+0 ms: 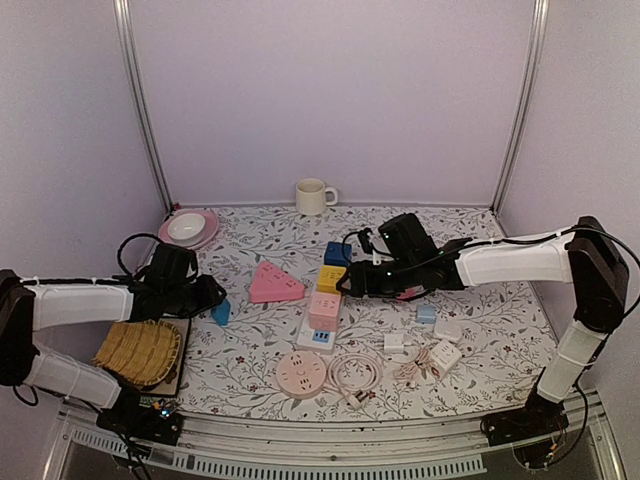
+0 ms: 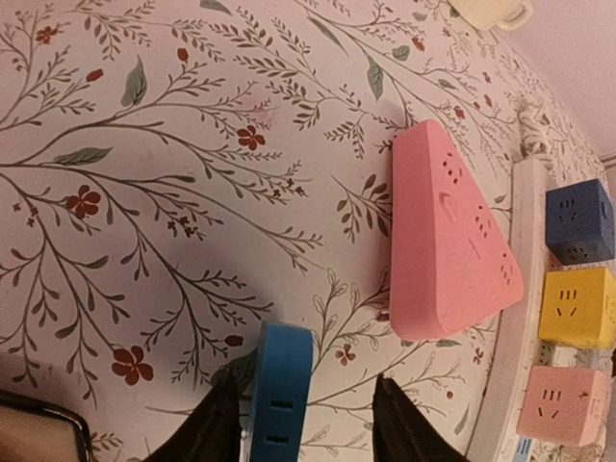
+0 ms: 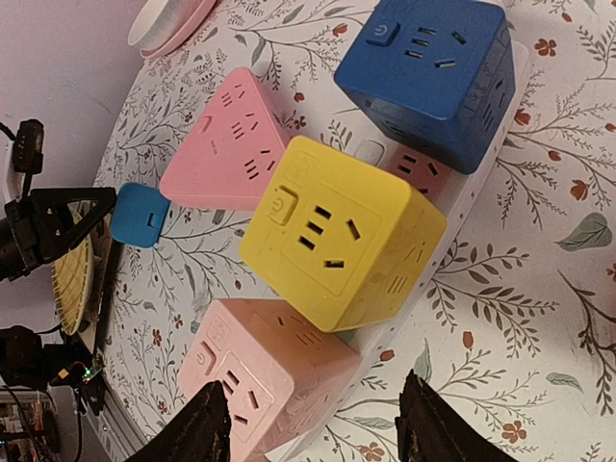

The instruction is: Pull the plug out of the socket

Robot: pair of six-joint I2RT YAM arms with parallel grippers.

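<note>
Left claw [image 2: 303, 414] stands with its fingers apart around the blue plug [image 2: 281, 395]. The plug sits close to one finger with a clear gap to the other, resting on the floral counter [image 2: 144, 192] near the pink triangular socket [image 2: 448, 241] but not touching it. Right claw [image 3: 313, 423] is spread too, gripping nothing, and hovers just right of the yellow cube, which is lined up with the pink cube and blue cube [image 3: 428, 77] on the white power strip [image 3: 457, 250].
</note>
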